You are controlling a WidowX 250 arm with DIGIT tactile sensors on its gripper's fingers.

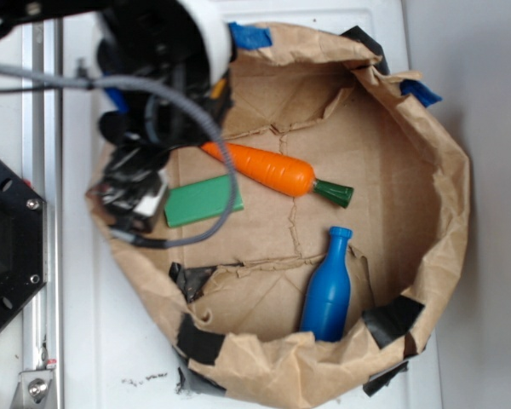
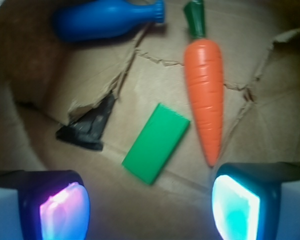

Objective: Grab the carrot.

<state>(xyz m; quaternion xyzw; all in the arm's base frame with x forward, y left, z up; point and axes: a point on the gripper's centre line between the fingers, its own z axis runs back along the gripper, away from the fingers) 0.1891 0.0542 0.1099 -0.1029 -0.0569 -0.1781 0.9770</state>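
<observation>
The carrot (image 1: 264, 168) is glossy orange with a dark green stem and lies on the brown paper floor of the paper-lined basin (image 1: 426, 213), stem pointing right. In the wrist view the carrot (image 2: 206, 90) lies lengthwise at upper right, its thin tip just above my right finger pad (image 2: 236, 210). My gripper (image 2: 150, 212) is open, with only bare paper between the glowing pads. From outside, the gripper (image 1: 136, 198) hangs over the basin's left edge, left of the carrot's tip and apart from it.
A flat green block (image 1: 203, 201) lies just below the carrot's tip, seen as the green block (image 2: 156, 143) in the wrist view. A blue bottle (image 1: 328, 288) lies at the lower right. Crumpled paper walls with black tape ring the floor. A grey cable (image 1: 213, 136) crosses the carrot's tip.
</observation>
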